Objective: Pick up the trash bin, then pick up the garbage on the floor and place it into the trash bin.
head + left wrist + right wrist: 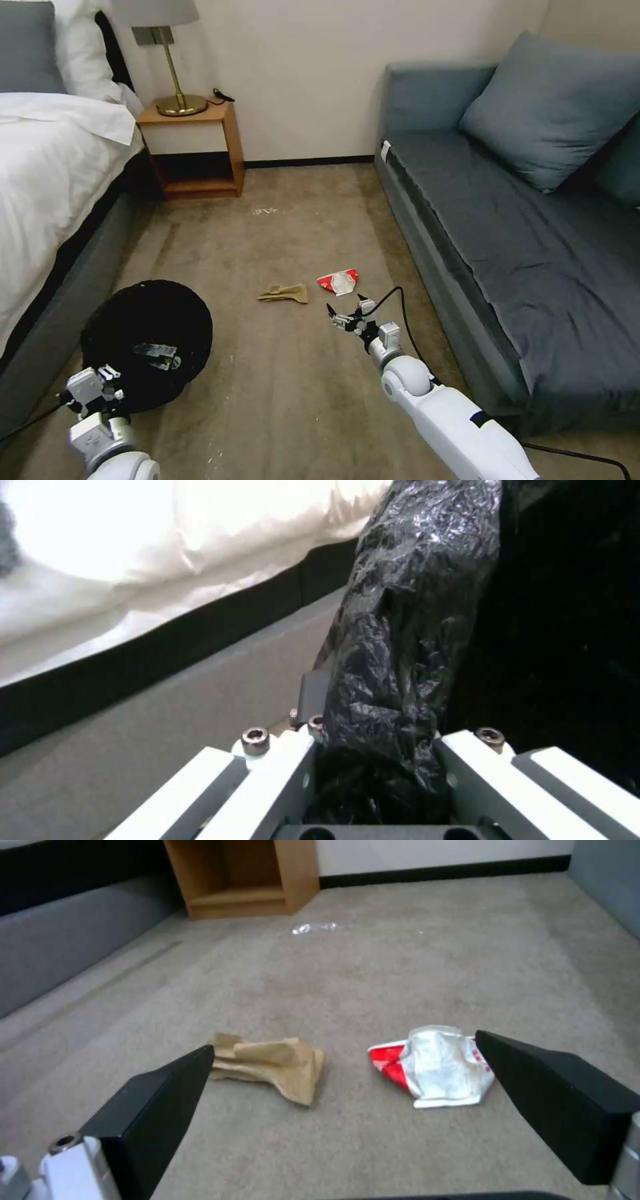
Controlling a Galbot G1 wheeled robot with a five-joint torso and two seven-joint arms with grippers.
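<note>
Nearest, the left tool (107, 387) is clamped on the rim of the trash bin (150, 320), its black bag pinched between the fingers (280, 780); a wrapper (157, 355) lies inside the bin, which sits beside the bed (47, 200). The right tool (347, 310) hangs low over the carpet with jaws spread wide and empty. Just beyond it lie the crumpled tan paper (273, 1065) and the red-and-white wrapper (437, 1065), side by side and apart. Farther back stands the nightstand (193, 147).
</note>
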